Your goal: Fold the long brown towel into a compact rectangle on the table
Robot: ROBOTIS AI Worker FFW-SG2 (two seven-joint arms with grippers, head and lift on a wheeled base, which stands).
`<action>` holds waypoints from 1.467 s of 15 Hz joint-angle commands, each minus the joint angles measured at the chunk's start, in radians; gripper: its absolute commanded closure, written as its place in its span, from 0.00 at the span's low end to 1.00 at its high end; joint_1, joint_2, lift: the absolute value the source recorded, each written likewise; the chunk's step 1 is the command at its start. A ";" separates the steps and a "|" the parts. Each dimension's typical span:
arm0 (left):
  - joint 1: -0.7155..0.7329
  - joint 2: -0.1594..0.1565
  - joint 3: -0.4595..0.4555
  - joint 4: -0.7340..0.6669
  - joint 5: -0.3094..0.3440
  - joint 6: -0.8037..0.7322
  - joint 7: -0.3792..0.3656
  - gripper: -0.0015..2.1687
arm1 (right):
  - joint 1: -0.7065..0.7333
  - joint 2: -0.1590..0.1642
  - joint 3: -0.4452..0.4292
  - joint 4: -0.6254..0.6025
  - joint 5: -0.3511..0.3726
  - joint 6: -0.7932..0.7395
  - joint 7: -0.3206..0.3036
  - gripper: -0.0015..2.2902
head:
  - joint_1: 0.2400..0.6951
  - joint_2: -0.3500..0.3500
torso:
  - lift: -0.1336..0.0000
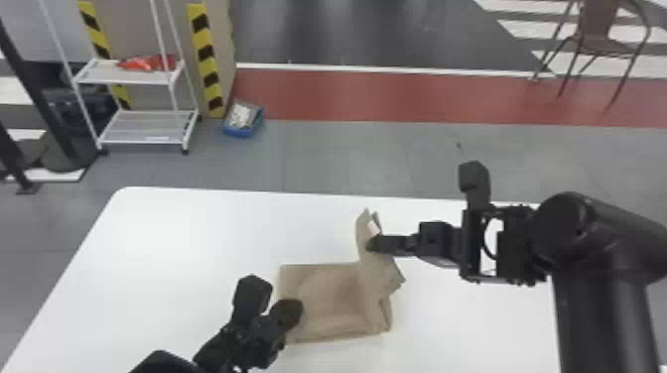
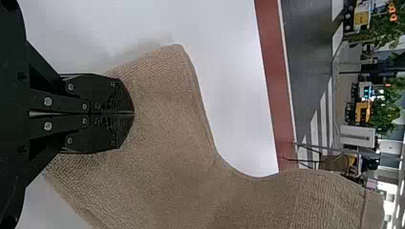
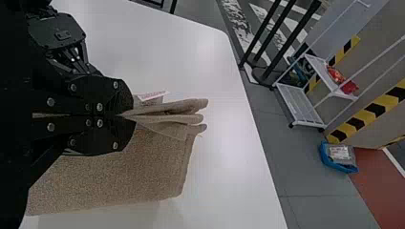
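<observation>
Black arms [image 1: 603, 317] with smooth rounded casings [image 1: 566, 220], flat black fingers [image 2: 102, 86], small silver screws [image 2: 47, 101].

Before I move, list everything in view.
Towel: 1, brown, folded on the table, right part lifted
Tag: 1, white, on the lifted part
Table: 1, white, under the towel
Rack: 1, white, on the floor, far left
Red items: count unclear, upper shelf
Tray: 1, blue, floor beside the rack
Striped strips: 2, yellow-black, behind the rack
Chair: 1, brown, far right
Floor band: 1, red, beyond the table
Left gripper: 1, black, shut, at the towel's left part
Right gripper: 1, black, fingers pinching the lifted part
</observation>
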 commanded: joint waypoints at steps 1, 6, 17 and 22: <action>0.000 0.000 -0.002 0.001 0.003 -0.003 -0.002 0.83 | 0.001 0.001 0.025 0.039 0.003 -0.067 -0.004 0.56 | 1.00 0.41 | 1.00; -0.009 -0.008 -0.016 0.016 0.011 -0.022 -0.011 0.83 | -0.001 0.001 0.070 0.077 -0.009 -0.144 -0.026 0.56 | 1.00 0.42 | 1.00; -0.034 -0.011 -0.028 0.050 0.019 -0.046 -0.011 0.83 | 0.013 0.001 0.171 0.160 -0.037 -0.257 -0.052 0.56 | 1.00 0.46 | 1.00; -0.035 -0.011 -0.031 0.059 0.023 -0.049 -0.014 0.83 | -0.017 0.001 0.217 0.261 -0.038 -0.365 -0.052 0.56 | 1.00 0.48 | 1.00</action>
